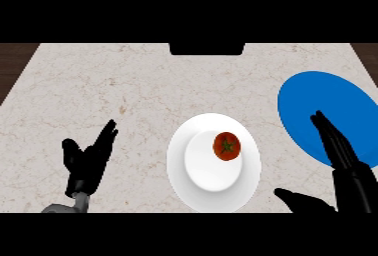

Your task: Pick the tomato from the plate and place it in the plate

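A: What is nearest the lower edge?

B: Two hands. The left hand [85, 160] shows at about eight o'clock in the head view. Its fingers are straight and close together, tilted up toward one o'clock, with the thumb standing apart on the left. It holds nothing.

A: And the other one?

B: The right hand [353, 182] is at about four o'clock. Its fingers are straight and pressed side by side, pointing toward eleven o'clock, and the thumb is spread wide toward nine o'clock. There is nothing between thumb and fingers.

A: Where is the tomato?

B: The tomato [227, 146] lies on the white plate [214, 200], which sits on the counter [111, 85] between the two hands, level with them. It rests in the plate's inner well at about one o'clock from the middle, green stem upward. Neither hand touches it.

A: What lies farther out?

B: The blue plate [325, 95] lies at about two o'clock from the white one, apart from it. The right hand's fingertips cross its near part, but I cannot tell whether they touch it. A dark block [207, 48] sits at twelve o'clock on the counter's far edge.
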Robot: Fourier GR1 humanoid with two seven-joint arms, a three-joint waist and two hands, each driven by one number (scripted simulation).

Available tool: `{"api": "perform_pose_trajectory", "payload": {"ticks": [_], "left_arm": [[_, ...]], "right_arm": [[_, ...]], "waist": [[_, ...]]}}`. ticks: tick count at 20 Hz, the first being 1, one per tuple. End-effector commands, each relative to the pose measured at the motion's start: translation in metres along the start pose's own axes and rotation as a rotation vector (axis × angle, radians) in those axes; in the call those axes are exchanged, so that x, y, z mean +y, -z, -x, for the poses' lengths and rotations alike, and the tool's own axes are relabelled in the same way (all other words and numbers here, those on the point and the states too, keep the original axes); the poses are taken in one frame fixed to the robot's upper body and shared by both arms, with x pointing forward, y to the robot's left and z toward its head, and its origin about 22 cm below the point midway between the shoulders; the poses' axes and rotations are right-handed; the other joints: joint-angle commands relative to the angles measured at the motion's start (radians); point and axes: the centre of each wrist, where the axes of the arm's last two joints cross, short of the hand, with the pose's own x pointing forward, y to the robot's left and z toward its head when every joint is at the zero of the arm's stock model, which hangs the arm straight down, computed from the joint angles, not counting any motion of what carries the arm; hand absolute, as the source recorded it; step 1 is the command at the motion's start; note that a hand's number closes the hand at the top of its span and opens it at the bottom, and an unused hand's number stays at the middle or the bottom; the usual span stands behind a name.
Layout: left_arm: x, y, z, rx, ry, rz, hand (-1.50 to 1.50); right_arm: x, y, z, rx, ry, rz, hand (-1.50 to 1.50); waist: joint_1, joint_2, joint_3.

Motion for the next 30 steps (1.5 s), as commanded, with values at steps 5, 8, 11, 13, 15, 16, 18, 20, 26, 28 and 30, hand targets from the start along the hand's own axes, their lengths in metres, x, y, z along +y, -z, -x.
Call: {"api": "perform_pose_trajectory", "payload": {"ticks": [5, 8, 11, 13, 15, 16, 18, 20, 26, 28, 30], "left_arm": [[-0.023, 0.006, 0.015, 0.042, -0.022, 0.013, 0.00], [-0.004, 0.000, 0.007, 0.031, -0.016, 0.011, 0.00], [-0.006, 0.005, 0.007, 0.031, -0.015, 0.002, 0.00], [-0.006, 0.006, -0.007, 0.039, -0.019, 0.023, 0.00], [-0.004, -0.010, 0.011, 0.043, -0.017, 0.015, 0.00], [-0.002, -0.014, 0.012, 0.030, -0.001, 0.005, 0.00], [-0.001, 0.001, 0.010, 0.048, -0.018, 0.007, 0.00], [-0.007, 0.003, 0.009, 0.023, 0.002, -0.004, 0.00], [-0.003, 0.006, -0.007, 0.030, -0.023, 0.001, 0.00], [-0.015, -0.012, 0.005, 0.032, -0.022, 0.013, 0.00], [-0.003, 0.010, 0.006, 0.036, -0.006, 0.024, 0.00]], "right_arm": [[0.044, 0.011, -0.063, 0.074, -0.101, -0.104, -1.50], [0.068, 0.030, -0.073, 0.118, -0.148, -0.090, -1.50], [0.085, 0.000, -0.080, 0.150, -0.172, -0.116, -1.50], [0.084, 0.017, -0.073, 0.167, -0.154, -0.170, -1.50], [0.111, 0.018, -0.067, 0.183, -0.139, -0.192, -1.50], [0.089, 0.022, -0.063, 0.177, -0.119, -0.194, -1.50], [0.111, 0.015, -0.068, 0.192, -0.134, -0.207, -1.50], [0.113, 0.015, -0.063, 0.179, -0.123, -0.210, -1.50], [0.134, 0.023, -0.061, 0.199, -0.215, -0.197, -1.50], [0.139, 0.020, -0.087, 0.224, -0.241, -0.184, -1.50], [0.136, 0.030, -0.083, 0.241, -0.246, -0.172, -1.50]], "waist": [[0.001, 0.004, -0.001], [0.007, 0.005, 0.000], [-0.002, 0.003, 0.000], [-0.001, 0.004, 0.000], [0.004, 0.004, 0.000], [0.001, 0.003, 0.000], [-0.001, 0.004, 0.000], [-0.002, 0.004, 0.000], [-0.001, 0.004, 0.000], [0.004, 0.003, 0.000], [-0.001, 0.004, 0.000]]}}
